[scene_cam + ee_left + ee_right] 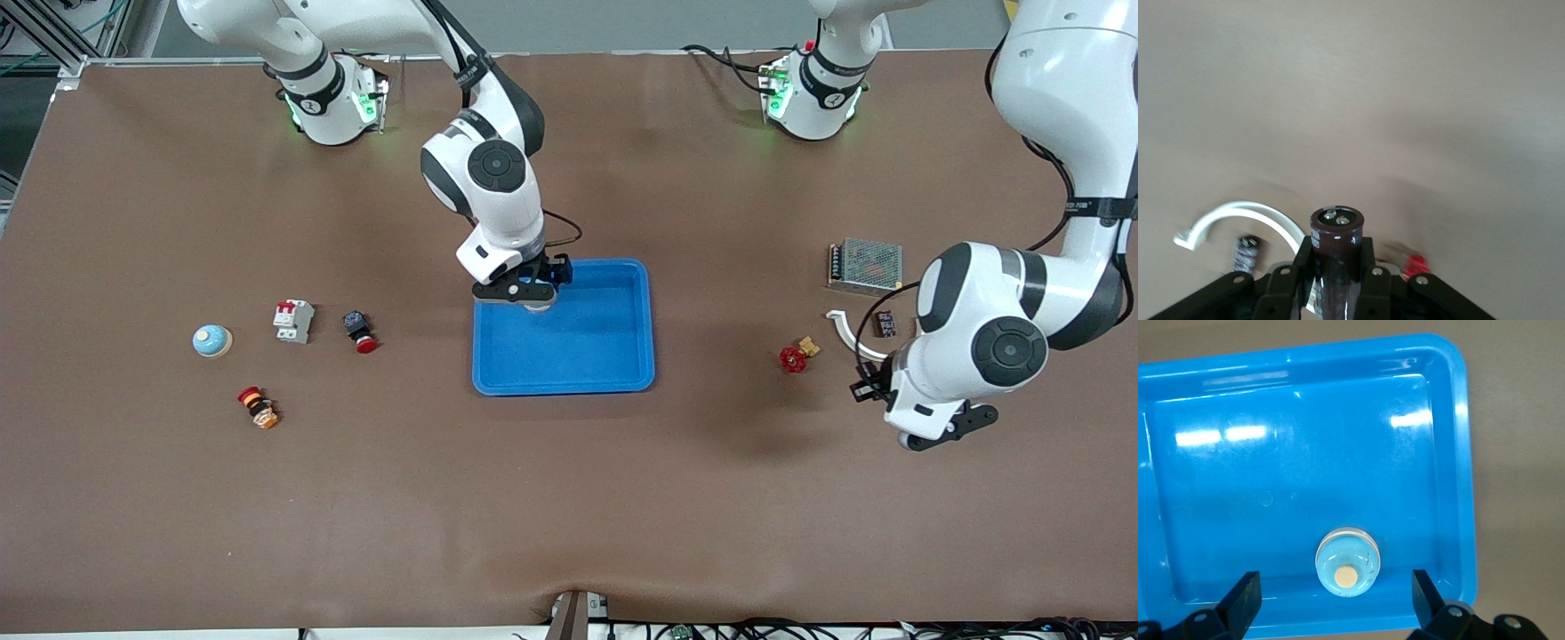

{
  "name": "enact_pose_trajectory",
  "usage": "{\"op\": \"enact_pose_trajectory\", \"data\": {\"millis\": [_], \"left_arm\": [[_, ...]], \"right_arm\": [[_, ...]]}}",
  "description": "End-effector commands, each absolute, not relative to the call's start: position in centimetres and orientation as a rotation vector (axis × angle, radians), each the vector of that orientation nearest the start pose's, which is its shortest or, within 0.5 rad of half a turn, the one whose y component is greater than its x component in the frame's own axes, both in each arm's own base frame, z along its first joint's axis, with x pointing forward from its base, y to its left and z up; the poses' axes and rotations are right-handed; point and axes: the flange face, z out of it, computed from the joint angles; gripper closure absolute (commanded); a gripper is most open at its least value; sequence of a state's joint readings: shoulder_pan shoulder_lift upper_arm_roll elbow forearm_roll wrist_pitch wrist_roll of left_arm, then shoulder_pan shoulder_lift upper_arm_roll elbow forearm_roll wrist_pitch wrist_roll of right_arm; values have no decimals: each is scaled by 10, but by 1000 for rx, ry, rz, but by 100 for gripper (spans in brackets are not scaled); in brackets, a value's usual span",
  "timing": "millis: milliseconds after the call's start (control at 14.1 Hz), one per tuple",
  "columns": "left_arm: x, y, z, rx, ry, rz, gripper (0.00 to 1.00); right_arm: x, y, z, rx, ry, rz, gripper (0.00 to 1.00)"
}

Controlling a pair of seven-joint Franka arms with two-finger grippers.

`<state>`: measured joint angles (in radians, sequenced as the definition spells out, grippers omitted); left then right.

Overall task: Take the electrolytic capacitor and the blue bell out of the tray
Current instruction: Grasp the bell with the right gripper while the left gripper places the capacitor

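Note:
A dark brown capacitor (pixel 1336 230) with two metal terminals on its end stands between the fingers of my left gripper (pixel 1336 253), which is shut on it. That gripper (pixel 869 384) hangs over the table at the left arm's end, beside a white curved piece (pixel 849 333). A light blue bell (pixel 1345 562) with a cream button sits in the blue tray (pixel 622 373), close to its wall. My right gripper (pixel 1335 583) is open just above the bell, its fingers apart on either side and not touching it. In the front view this gripper (pixel 532 293) is over the tray's corner.
A second blue bell (pixel 212 340), a circuit breaker (pixel 293 320), a red push button (pixel 360 331) and a red-and-orange button (pixel 258 407) lie toward the right arm's end. A mesh power supply (pixel 864 265), a small dark part (pixel 885 324) and a red valve (pixel 794 358) lie near the left gripper.

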<state>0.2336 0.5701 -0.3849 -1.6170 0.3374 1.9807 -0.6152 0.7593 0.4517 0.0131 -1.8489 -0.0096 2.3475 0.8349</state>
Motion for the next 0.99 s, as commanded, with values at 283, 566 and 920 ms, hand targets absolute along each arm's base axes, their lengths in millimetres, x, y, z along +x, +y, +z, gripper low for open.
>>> {"op": "enact_pose_trajectory", "data": {"millis": [283, 566, 920], "left_arm": [[665, -14, 235, -2898, -402, 157, 100], [659, -10, 208, -2851, -310, 184, 100], [655, -3, 193, -2835, -291, 207, 100]], "right_arm": [[451, 462, 241, -3163, 71, -119, 0], [446, 457, 220, -3209, 42, -164, 0], [437, 452, 190, -3163, 19, -188, 0]]}}
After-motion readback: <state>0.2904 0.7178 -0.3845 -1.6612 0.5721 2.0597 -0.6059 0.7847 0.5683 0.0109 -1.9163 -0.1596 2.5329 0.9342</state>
